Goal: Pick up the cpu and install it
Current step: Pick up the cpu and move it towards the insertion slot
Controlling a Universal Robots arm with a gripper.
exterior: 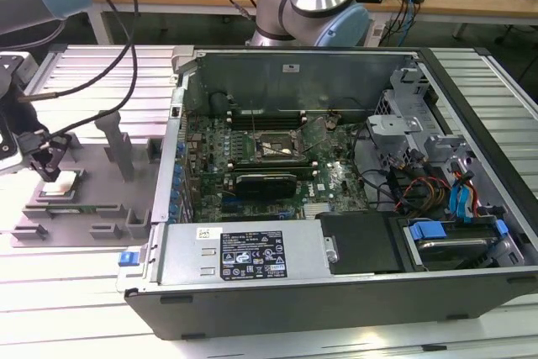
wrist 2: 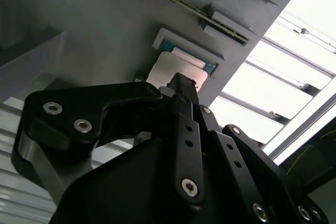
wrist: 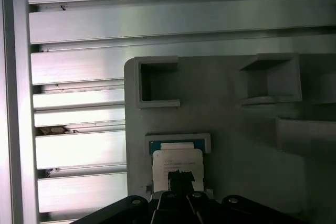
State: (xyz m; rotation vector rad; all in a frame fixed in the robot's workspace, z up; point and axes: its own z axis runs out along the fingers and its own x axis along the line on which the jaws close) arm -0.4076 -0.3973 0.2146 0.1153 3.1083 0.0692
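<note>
Seated at the exterior view's left, in a pocket of the grey fixture (exterior: 109, 208) on the slatted tabletop (exterior: 76, 308): the cpu (exterior: 64, 182), silver plate up. Poised right over it, the gripper (exterior: 50, 170), fingers (wrist 2: 184, 108) drawn together with no gap, clasping nothing; contact with the plate impossible to judge. Bears faint dark print in the first wrist view, too small to read. Well apart toward the right, the open computer case (exterior: 336, 300), with a white printed label (exterior: 255, 256) on its front box.

No legible text — none anywhere
</note>
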